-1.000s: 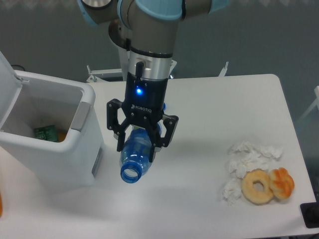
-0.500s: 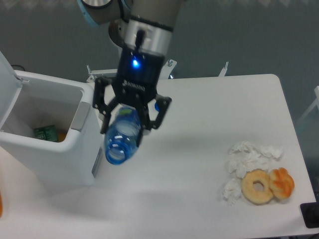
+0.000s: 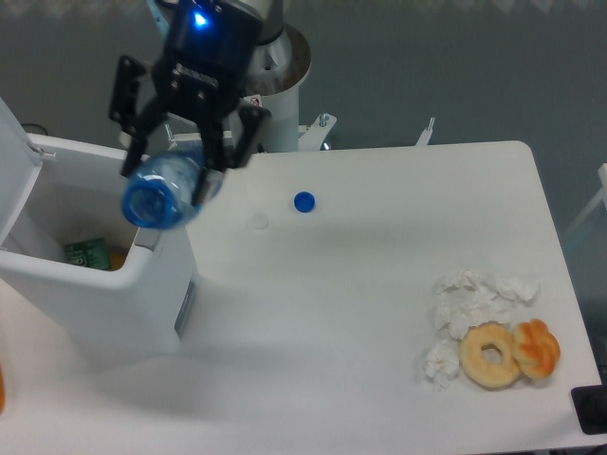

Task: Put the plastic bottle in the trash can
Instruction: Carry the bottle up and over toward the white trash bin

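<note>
The plastic bottle [image 3: 159, 192] is a clear blue-tinted one, held in the air with its round open mouth facing the camera. My gripper [image 3: 175, 163] is shut on its body, a black finger on each side. Bottle and gripper hang over the right rim of the trash can [image 3: 104, 284], a large white bin at the left with its lid [image 3: 11, 171] tipped open. Inside the bin I see a green item and something orange.
A small blue cap [image 3: 303, 201] lies on the white table right of the gripper. Crumpled white tissues [image 3: 469, 303], a doughnut [image 3: 490, 355] and an orange pastry [image 3: 537, 347] sit at the front right. A black object [image 3: 590, 409] is at the table's right corner.
The gripper has risen and moved left with the bottle, from over the table beside the bin to above the bin's right rim. The blue cap, hidden before, now shows.
</note>
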Robot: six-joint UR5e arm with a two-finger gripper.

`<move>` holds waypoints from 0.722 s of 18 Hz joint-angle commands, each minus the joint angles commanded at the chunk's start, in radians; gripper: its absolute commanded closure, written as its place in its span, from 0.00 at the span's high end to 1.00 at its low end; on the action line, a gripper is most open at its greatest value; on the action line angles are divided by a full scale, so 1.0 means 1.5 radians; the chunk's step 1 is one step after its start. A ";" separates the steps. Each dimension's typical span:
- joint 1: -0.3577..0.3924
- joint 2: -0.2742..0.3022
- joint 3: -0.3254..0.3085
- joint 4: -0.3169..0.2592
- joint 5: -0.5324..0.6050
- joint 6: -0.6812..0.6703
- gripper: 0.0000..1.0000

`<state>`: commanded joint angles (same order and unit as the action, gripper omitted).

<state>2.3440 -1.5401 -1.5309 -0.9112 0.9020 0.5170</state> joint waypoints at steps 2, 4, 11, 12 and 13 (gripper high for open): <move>-0.018 0.001 -0.002 0.000 -0.001 -0.002 0.73; -0.033 0.000 -0.002 0.000 -0.001 -0.007 0.73; -0.063 -0.006 -0.016 0.000 -0.001 -0.007 0.73; -0.069 -0.007 -0.025 0.000 -0.001 -0.007 0.73; -0.074 -0.008 -0.032 0.000 -0.002 -0.007 0.73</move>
<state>2.2336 -1.5524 -1.5784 -0.9112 0.8989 0.5062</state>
